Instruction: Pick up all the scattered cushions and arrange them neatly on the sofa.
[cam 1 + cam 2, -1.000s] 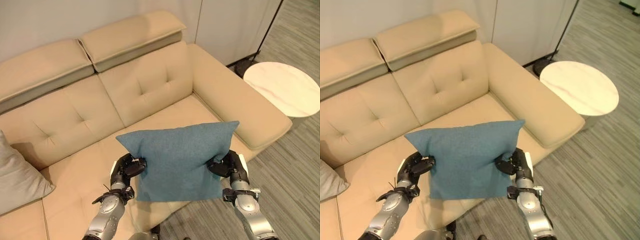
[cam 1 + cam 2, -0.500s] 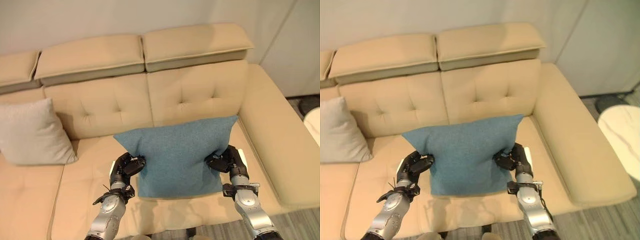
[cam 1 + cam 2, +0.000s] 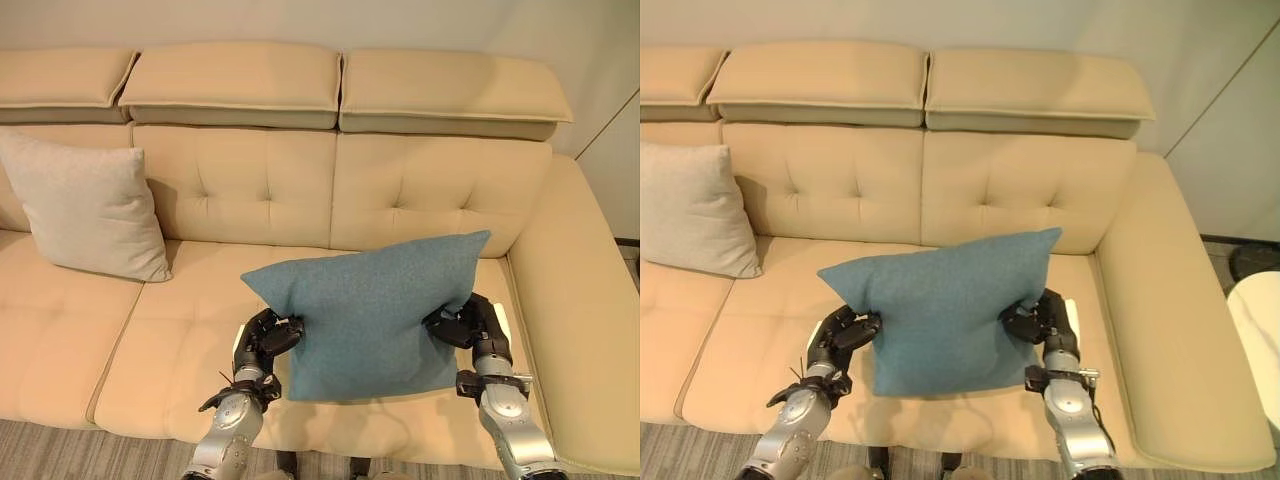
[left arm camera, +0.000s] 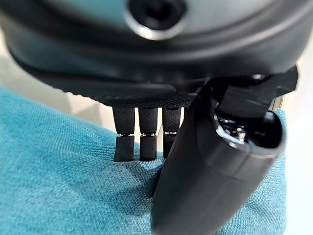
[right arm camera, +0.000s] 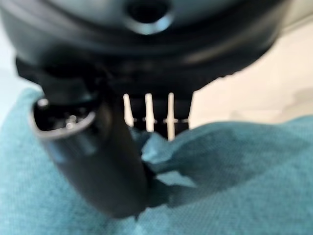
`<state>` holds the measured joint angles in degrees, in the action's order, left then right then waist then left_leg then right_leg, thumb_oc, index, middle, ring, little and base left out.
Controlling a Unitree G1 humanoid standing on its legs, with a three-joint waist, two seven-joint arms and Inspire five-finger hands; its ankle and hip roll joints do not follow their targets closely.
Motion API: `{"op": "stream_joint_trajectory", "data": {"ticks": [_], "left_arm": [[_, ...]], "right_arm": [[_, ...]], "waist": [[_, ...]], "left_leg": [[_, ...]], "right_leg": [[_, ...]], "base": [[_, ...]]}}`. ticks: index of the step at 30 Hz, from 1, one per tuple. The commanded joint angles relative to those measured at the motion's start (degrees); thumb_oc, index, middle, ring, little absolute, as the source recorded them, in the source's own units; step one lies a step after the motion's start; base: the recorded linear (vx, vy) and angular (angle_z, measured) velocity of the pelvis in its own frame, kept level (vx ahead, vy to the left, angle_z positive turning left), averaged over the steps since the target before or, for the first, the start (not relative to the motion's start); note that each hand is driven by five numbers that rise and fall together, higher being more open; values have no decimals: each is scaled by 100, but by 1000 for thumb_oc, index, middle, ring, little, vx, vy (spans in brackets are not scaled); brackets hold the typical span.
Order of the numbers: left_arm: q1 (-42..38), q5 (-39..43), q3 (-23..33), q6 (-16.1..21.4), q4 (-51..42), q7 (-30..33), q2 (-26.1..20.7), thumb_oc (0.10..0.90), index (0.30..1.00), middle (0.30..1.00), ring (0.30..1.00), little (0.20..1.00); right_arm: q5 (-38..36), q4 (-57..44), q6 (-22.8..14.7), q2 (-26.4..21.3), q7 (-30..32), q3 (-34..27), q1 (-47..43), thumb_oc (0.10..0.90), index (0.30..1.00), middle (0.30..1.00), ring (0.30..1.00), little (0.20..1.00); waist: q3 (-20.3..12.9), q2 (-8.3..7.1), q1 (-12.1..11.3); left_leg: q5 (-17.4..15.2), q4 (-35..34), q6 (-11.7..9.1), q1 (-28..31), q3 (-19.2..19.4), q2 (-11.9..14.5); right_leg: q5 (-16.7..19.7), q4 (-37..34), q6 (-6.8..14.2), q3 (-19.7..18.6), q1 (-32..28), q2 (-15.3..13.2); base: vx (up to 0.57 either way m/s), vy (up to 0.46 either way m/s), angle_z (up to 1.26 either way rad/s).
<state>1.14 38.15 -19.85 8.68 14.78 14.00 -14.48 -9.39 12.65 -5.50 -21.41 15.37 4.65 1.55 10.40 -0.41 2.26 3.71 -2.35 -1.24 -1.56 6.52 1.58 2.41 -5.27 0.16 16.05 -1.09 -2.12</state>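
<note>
While both arms reach forward over the seat of the beige sofa, a teal cushion hangs between the two hands, held upright with its broad face toward the camera and its upper right corner lifted higher than its left. The left hand clamps the cushion's left edge, fingers curled onto the fabric and thumb pressing into the cloth beside them, as the left wrist view shows. The right hand pinches the right edge the same way; in the right wrist view the cloth bunches up between thumb and fingers. The cushion's lower edge sits close above the seat in front of the right-hand back section, though whether it touches the seat is hard to tell from above. A light grey cushion leans upright against the backrest on the sofa's left side, well apart from the teal one.
</note>
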Motion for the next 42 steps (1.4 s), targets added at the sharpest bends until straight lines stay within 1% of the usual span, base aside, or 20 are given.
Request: {"op": "stream_joint_trajectory", "data": {"ticks": [1,2,3,4,5,6,7,10,12,13,18,19,22,26,29,34,36,39,41,42], "left_arm": [[-601,-224,-251,483,-894,-600,118,400,300,300,300,300],[-591,-230,-212,507,-951,-584,40,400,300,300,300,300],[-591,-230,-210,506,-951,-583,38,400,300,300,300,300],[-605,-235,-200,522,-931,-579,18,400,300,300,300,300],[-653,-271,-178,556,-863,-557,21,400,300,300,300,300],[-671,-292,-161,565,-844,-536,20,400,300,300,300,300],[-672,-293,-161,565,-843,-536,22,400,300,300,300,300],[-675,-317,-144,577,-867,-499,24,400,300,300,300,300],[-614,-312,-97,590,-889,-463,22,400,300,300,300,300],[-532,-319,-30,584,-876,-476,24,400,300,300,300,300],[-491,-386,-34,580,-897,-480,69,400,300,300,300,300],[-586,-457,-72,581,-896,-430,85,400,300,300,300,300],[-717,-523,-102,585,-850,-391,98,400,300,300,300,300],[-1103,-733,-181,643,-741,-211,116,400,300,300,300,300],[-1616,-1000,-171,749,-608,90,99,400,300,300,300,300],[-2246,-1085,-114,914,-407,460,86,400,300,300,300,300],[-3071,-1025,-231,1042,13,734,51,400,300,300,300,300],[-4530,-1114,-465,1138,636,1060,-285,400,300,300,300,300],[-5050,-1150,-538,1183,895,1156,-409,400,300,300,300,300],[-5529,-1141,-602,1218,1160,1258,-520,400,300,300,300,300]], "right_arm": [[19,-815,-811,263,-307,302,-515,400,300,300,300,300],[6,-752,-797,332,-333,354,-553,400,300,300,300,300],[6,-750,-797,333,-333,355,-556,400,300,300,300,300],[12,-754,-795,355,-333,343,-539,400,300,300,300,300],[50,-772,-784,347,-365,337,-523,400,300,300,300,300],[58,-773,-780,340,-370,341,-535,400,300,300,300,300],[58,-773,-780,339,-370,342,-535,400,300,300,300,300],[66,-755,-763,343,-398,362,-580,400,300,300,300,300],[116,-740,-748,350,-379,375,-594,400,300,300,300,300],[138,-706,-738,360,-402,407,-606,400,300,300,300,300],[143,-717,-735,312,-420,426,-580,400,300,300,300,300],[128,-720,-737,265,-390,417,-598,400,300,300,300,300],[120,-673,-745,213,-357,412,-633,400,300,300,300,300],[155,-552,-775,94,-181,423,-928,400,300,300,300,300],[6,-371,-841,74,49,442,-1440,400,300,300,300,300],[-202,-59,-920,136,319,562,-2183,400,300,300,300,300],[-312,323,-937,43,563,756,-3008,400,300,300,300,300],[-341,881,-934,-290,929,1010,-4458,400,300,300,300,300],[-347,1095,-945,-421,1024,1137,-5031,400,300,300,300,300],[-379,1300,-939,-552,1097,1287,-5513,400,300,300,300,300]], "waist": [[-628,-182,-268],[-527,-171,-251],[-534,-177,-259],[-518,-164,-230],[-541,-126,-193],[-554,-108,-193],[-543,-106,-195],[-579,-74,-208],[-574,-123,-230],[-622,-179,-263],[-702,-185,-220],[-676,-140,-183],[-648,-80,-145],[-538,66,-89],[-502,194,-46],[-577,263,-51],[-634,268,-42],[-643,260,-58],[-632,242,-64],[-587,223,-79]], "left_leg": [[-875,485,141,-154,-237,-394],[-769,397,177,-110,-256,-318],[-766,392,179,-116,-246,-322],[-721,316,194,-99,-292,-299],[-685,157,185,-8,-321,-276],[-683,91,179,27,-305,-244],[-682,81,178,46,-303,-242],[-692,-65,145,137,-304,-163],[-716,-107,110,218,-302,-154],[-715,-172,69,279,-242,-161],[-614,-265,-64,233,-265,-71],[-543,-265,-139,137,-287,-14],[-465,-265,-191,0,-321,29],[-299,-265,-283,-384,-377,84],[-207,-265,-343,-827,-417,118],[-102,-265,-381,-1315,-444,117],[-19,-265,-424,-1634,-477,99],[62,-265,-508,-1960,-536,88],[110,-265,-536,-2070,-553,80],[139,-265,-561,-2125,-560,79]], "right_leg": [[-556,978,679,-215,135,-239],[-493,1662,832,-436,548,-264],[-504,1690,835,-448,574,-270],[-500,1880,888,-648,709,-228],[-582,1695,873,-912,652,-272],[-562,1559,861,-946,614,-362],[-560,1550,861,-946,596,-359],[-331,1158,919,-967,618,-667],[-156,926,979,-882,636,-749],[-18,571,1044,-688,509,-805],[60,120,1014,-673,316,-646],[29,27,982,-603,298,-590],[-27,27,967,-524,384,-550],[-88,27,930,-482,658,-490],[-41,27,940,-508,1111,-460],[73,27,929,-576,1623,-427],[128,27,894,-623,1939,-391],[167,27,867,-676,2232,-374],[200,27,868,-666,2335,-381],[211,27,879,-652,2386,-378]], "base": [[-19,114,-34],[-36,95,-64],[-42,37,-84],[40,-16,-57],[57,-43,-19],[65,-46,2],[39,-76,2],[73,-110,-14],[103,-148,-6],[85,-127,5],[78,-136,6],[11,-76,-7],[-11,-93,13],[-54,-54,5],[-56,-9,12],[-26,7,2],[0,0,0],[-6,27,7],[-20,16,6],[0,0,0]]}}
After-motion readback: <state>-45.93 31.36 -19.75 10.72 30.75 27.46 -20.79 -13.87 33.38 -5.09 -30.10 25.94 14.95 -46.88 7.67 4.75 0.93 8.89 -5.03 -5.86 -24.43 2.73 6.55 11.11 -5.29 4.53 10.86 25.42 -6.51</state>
